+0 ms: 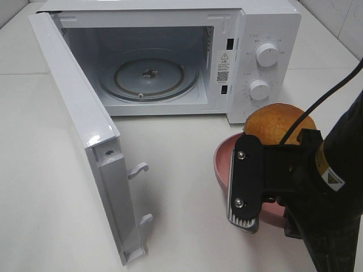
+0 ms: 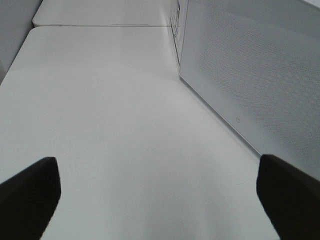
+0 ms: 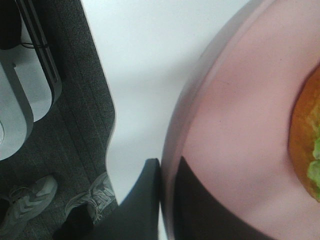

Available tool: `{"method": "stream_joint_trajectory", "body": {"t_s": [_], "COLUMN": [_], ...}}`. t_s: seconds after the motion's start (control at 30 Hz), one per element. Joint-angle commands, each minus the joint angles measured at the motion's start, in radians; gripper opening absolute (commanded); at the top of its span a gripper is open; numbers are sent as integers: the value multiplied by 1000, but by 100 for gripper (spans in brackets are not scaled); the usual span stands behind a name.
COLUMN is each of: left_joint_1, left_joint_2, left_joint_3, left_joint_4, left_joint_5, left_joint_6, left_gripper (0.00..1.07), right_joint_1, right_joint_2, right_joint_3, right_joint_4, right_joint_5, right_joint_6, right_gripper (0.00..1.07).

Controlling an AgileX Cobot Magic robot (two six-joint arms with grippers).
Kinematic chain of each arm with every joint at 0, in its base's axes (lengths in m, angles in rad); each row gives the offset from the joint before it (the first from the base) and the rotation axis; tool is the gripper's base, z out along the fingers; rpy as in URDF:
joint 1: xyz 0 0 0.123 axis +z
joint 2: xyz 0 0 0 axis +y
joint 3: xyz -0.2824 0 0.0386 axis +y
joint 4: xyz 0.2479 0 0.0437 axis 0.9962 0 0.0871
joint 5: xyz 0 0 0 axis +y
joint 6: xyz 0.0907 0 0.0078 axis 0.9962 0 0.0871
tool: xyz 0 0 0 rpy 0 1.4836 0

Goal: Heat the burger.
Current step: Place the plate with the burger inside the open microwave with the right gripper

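Observation:
The burger (image 1: 281, 122), an orange-brown bun with a green leafy layer (image 3: 316, 160), rests on a round pink plate (image 1: 222, 161) in front of the microwave's control panel. My right gripper (image 1: 247, 190) is shut on the plate's near rim. One finger (image 3: 142, 200) is outside the rim and the other (image 3: 205, 210) is inside. My left gripper (image 2: 160, 200) shows only in the left wrist view. It is open over bare table, with nothing between its fingers (image 2: 30, 195).
The white microwave (image 1: 266, 22) stands at the back with its door (image 1: 79, 124) swung wide open to the left. Its glass turntable (image 1: 148, 76) is bare. That door (image 2: 250, 75) is close beside my left gripper. Past the table edge by the plate are dark floor and a person's shoes (image 3: 30, 205).

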Motion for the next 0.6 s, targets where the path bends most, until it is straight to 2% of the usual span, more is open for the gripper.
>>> {"method": "stream_joint_trajectory", "body": {"t_s": [0.03, 0.23, 0.43, 0.6], "left_joint_1": [2, 2, 2, 2], "left_joint_2": [-16, -16, -16, -16], "left_joint_3": [2, 2, 2, 2], "left_joint_4": [-8, -8, -8, -8], "left_joint_5": [-9, -9, -9, -9], "left_joint_6": [0, 0, 0, 0], "left_gripper": [100, 100, 100, 100], "right_joint_1": [10, 10, 9, 7], "right_joint_2": [-12, -12, -1, 48], "right_joint_3": [-2, -2, -2, -5], "right_joint_4": [-66, -112, -121, -123], "right_joint_5": [-21, -47, -169, -247], "right_joint_6": [-34, -104, -325, -406], "right_gripper": [0, 0, 0, 0]}}
